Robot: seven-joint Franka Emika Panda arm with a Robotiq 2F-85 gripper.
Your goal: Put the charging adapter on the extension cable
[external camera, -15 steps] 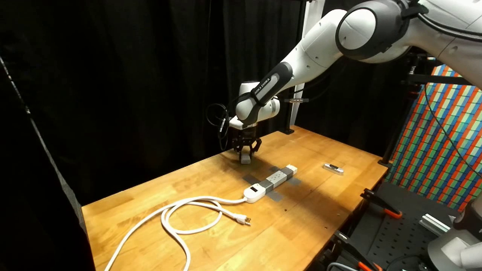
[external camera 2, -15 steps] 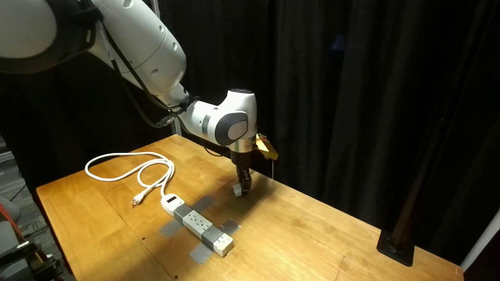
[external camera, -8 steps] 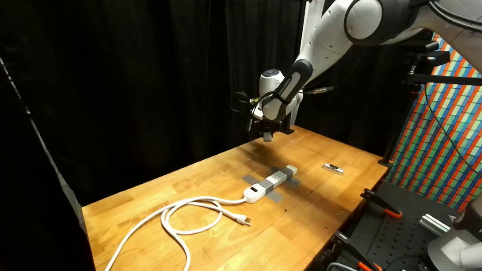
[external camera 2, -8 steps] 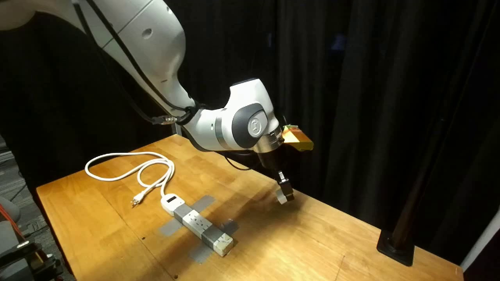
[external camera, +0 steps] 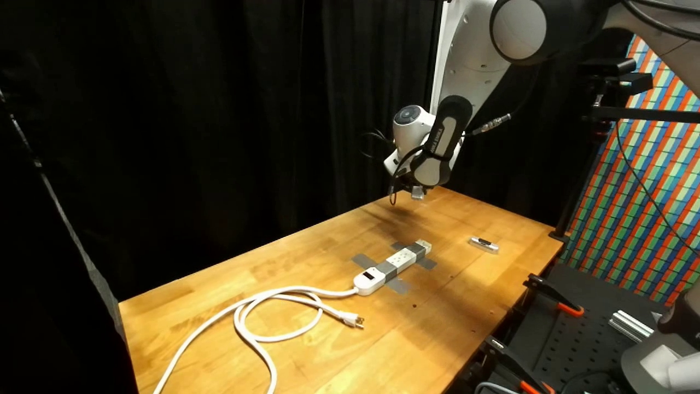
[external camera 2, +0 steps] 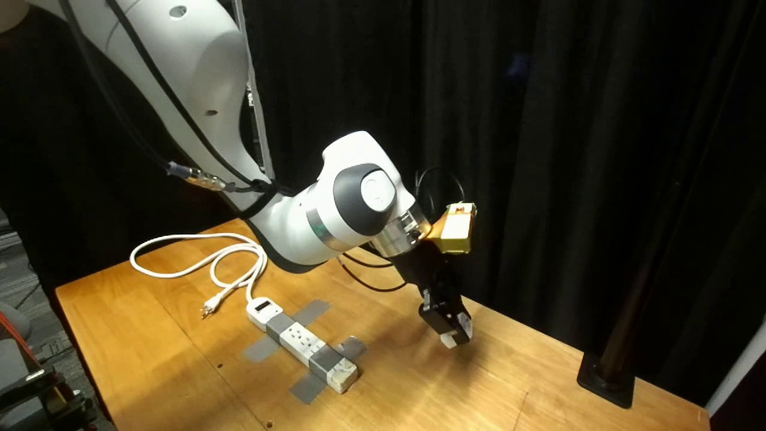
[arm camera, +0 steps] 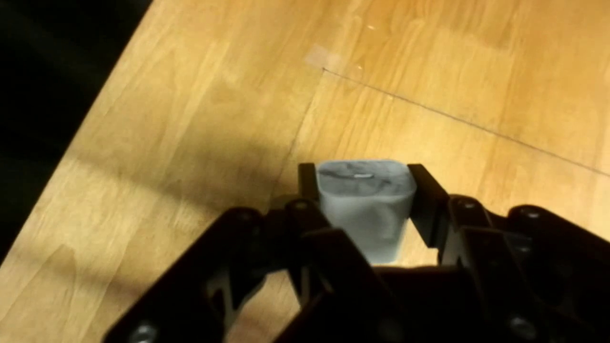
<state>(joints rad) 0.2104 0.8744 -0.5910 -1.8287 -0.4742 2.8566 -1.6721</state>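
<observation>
The gripper (arm camera: 364, 190) is parted only to the width of the charging adapter (arm camera: 366, 216), fingertips (arm camera: 429, 205) pressed on two opposite sides, holding it clear of the surface (arm camera: 452, 62). A second ago the gripper pointed straight down; now it tilts. Well apart from the adapter, the power strip (external camera 2: 302, 341) lies taped down, unmoved; beyond it loops the white cord (external camera 2: 191, 236), now farther from the gripper.

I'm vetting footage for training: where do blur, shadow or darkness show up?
Wrist view: the pincer dark and out of focus, the charging adapter slightly soft, the table partly in shadow. In both exterior views: the table shadowed in patches, the curtain nearly black, its folds barely showing.
</observation>
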